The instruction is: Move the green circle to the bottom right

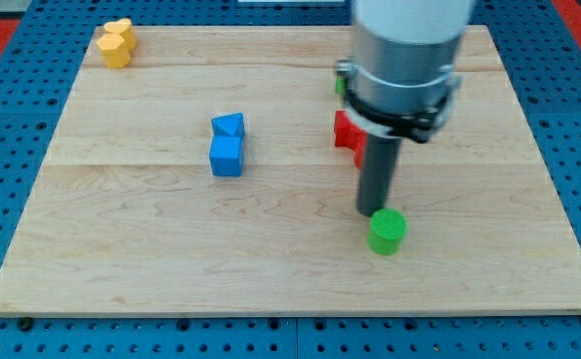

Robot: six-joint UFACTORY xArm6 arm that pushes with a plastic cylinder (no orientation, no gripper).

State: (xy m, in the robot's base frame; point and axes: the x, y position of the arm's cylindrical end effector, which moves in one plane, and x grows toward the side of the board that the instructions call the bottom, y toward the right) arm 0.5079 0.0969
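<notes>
The green circle, a short green cylinder, stands on the wooden board right of centre, toward the view's bottom. My tip is at the end of the dark rod, touching or almost touching the green circle's upper left edge. The arm's grey body hides the board above it.
A red block lies just above the rod, partly hidden by the arm. A second green block peeks out at the arm's left edge. Two blue blocks sit left of centre. Yellow blocks sit at the top left corner.
</notes>
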